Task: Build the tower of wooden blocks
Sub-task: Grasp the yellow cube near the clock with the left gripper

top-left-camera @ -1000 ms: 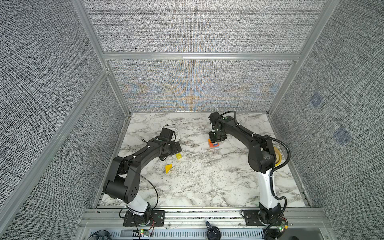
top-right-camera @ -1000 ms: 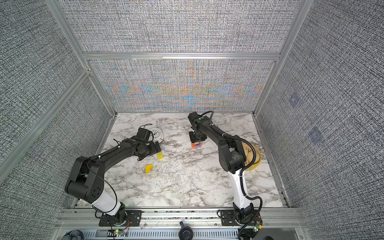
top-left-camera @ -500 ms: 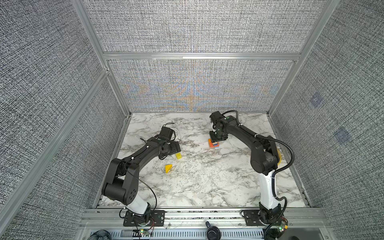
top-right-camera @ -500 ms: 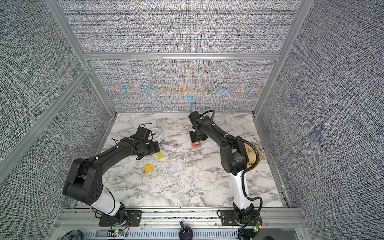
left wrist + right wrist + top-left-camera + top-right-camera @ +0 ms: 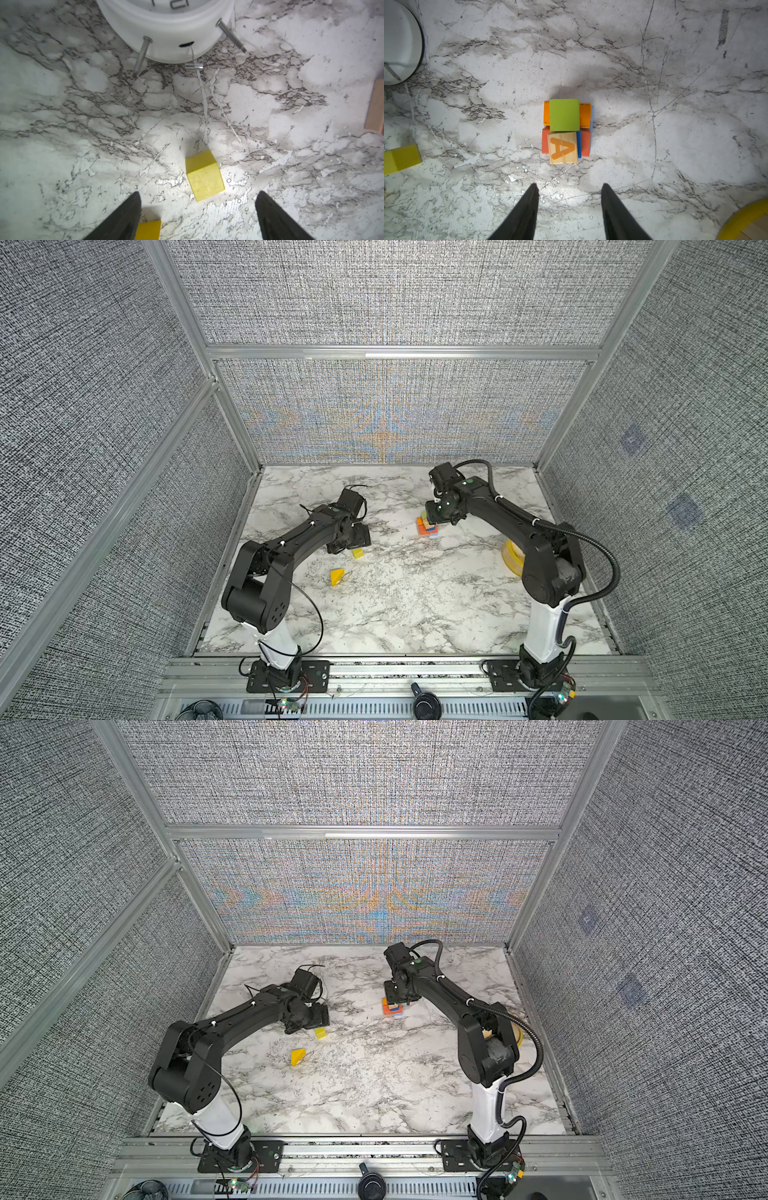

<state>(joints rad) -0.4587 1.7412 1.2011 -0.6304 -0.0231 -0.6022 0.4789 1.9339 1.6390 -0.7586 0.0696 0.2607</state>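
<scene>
Your worktop gives open room around both arms; only the clock lies beyond the left one. The tower sits under the right end effector, which is partly open and empty. The cube lies just ahead of the left end effector, the nearer one, spread wide and empty. The cube sits slightly skewed to its fingers.

Marble table, my count: two loose blocks, one stack.
- yellow cube, just beside left gripper
- yellow wedge, nearer me, apart from cube
- tower (orange low, green on top), partly covered by right gripper
- yellow bowl, mostly behind right arm
</scene>
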